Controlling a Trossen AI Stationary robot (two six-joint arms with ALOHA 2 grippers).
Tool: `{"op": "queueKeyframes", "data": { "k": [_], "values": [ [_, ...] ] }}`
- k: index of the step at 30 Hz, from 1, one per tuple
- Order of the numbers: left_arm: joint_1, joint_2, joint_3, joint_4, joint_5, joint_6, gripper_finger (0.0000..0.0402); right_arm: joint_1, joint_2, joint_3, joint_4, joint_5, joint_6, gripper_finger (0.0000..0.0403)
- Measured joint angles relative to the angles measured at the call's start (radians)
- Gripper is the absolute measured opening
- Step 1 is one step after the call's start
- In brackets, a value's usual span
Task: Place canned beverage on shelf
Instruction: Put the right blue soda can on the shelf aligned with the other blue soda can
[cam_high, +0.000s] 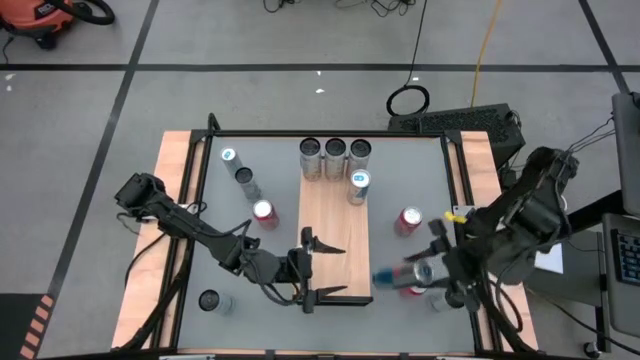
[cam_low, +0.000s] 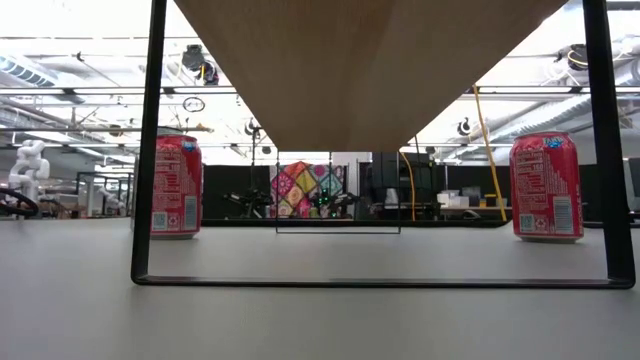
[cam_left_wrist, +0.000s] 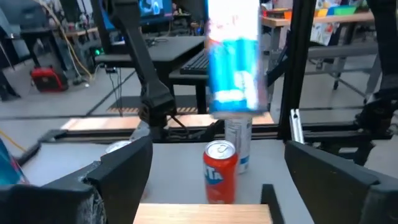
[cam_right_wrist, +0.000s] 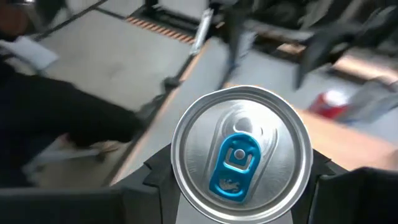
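Between the two dark fingers of the right tool (cam_right_wrist: 239, 186) sits a blue-and-silver can (cam_right_wrist: 241, 154), pinched at its sides with its blue-tabbed lid facing the wrist camera. From above, that can (cam_high: 395, 275) shows lifted over the near right part of the grey tabletop (cam_high: 430, 170), its long axis lying roughly left-right and pointing toward the shelf (cam_high: 335, 235), which lies just to the can's left. The coming move turns on this: the can must travel leftward over the shelf's right edge, still lying on its side. The right arm reaches in from the right edge, bent and folded near the tabletop's corner. The left tool (cam_high: 318, 267) hangs over the near end of the shelf with fingers spread wide and nothing between them. At the shelf's far end stand three silver cans (cam_high: 335, 157), with another blue-topped can (cam_high: 359, 186) beside them.
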Motion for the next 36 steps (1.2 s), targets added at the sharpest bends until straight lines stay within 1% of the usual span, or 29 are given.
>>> {"op": "queueKeyframes", "data": {
  "k": [2, 4, 10, 12, 17, 22, 26, 32, 36],
  "values": [
    [0.0, 0.0, 0.0, 0.014, 0.001, 0.04, 0.0363, -0.001, -0.001, -0.007, 0.023, 0.039, -0.075, 0.0167],
    [0.004, 0.0, 0.0, 0.042, 0.012, 0.07, 0.0363, -0.002, 0.0, -0.027, 0.065, 0.056, -0.169, 0.0167],
    [0.03, 0.0, -0.001, 0.064, 0.135, 0.068, 0.0363, -0.011, 0.001, -0.097, 0.267, 0.051, -0.425, 0.0167],
    [0.04, 0.0, -0.001, 0.065, 0.172, 0.065, 0.0363, -0.015, 0.002, -0.11, 0.311, 0.051, -0.492, 0.0167],
    [0.068, 0.0, -0.001, 0.065, 0.297, 0.004, 0.0363, -0.037, 0.017, -0.138, 0.404, 0.046, -0.64, 0.0167],
    [0.08, 0.0, -0.001, 0.065, 0.323, -0.036, 0.0363, -0.07, 0.048, -0.143, 0.42, 0.046, -0.699, 0.0167],
    [0.085, 0.0, -0.001, 0.061, 0.394, -0.046, 0.0363, -0.101, 0.076, -0.143, 0.44, 0.042, -0.732, 0.0167],
    [0.086, 0.0, -0.001, 0.061, 0.393, -0.08, 0.0363, -0.128, 0.11, -0.143, 0.472, 0.044, -0.805, 0.0167],
    [0.086, 0.0, -0.001, 0.047, 0.39, -0.091, 0.0359, -0.135, 0.121, -0.143, 0.47, 0.044, -0.813, 0.0167]
  ]
}}
